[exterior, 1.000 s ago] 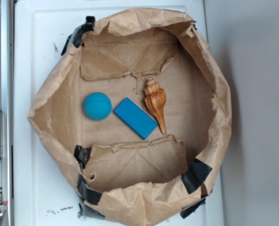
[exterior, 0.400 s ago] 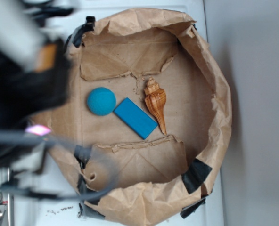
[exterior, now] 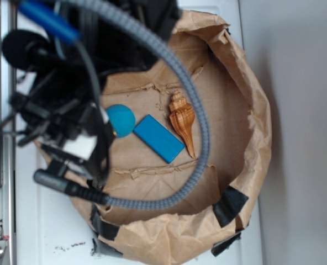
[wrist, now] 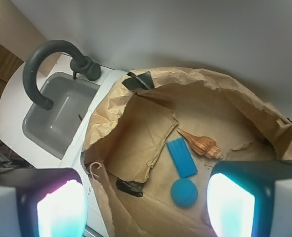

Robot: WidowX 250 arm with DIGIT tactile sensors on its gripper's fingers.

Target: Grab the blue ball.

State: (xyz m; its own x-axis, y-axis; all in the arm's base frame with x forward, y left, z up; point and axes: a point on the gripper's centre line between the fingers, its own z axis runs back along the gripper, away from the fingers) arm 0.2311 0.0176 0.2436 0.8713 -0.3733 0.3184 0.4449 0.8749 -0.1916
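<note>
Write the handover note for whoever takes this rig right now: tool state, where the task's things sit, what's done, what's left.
Tool: open, empty, above the paper bag, fingers either side of the view.
Blue ball: on the bag floor, next to one end of the blue block; the seashell lies beyond the block. In the wrist view the ball sits between the fingers, right of centre.
Done: approach only.
Left: descend, close on the ball, lift.

A flat blue rectangular block (exterior: 158,138) lies just beside a tan spiral seashell (exterior: 182,119) inside a crumpled brown paper bag (exterior: 256,138) on the white counter (exterior: 47,232).
</note>
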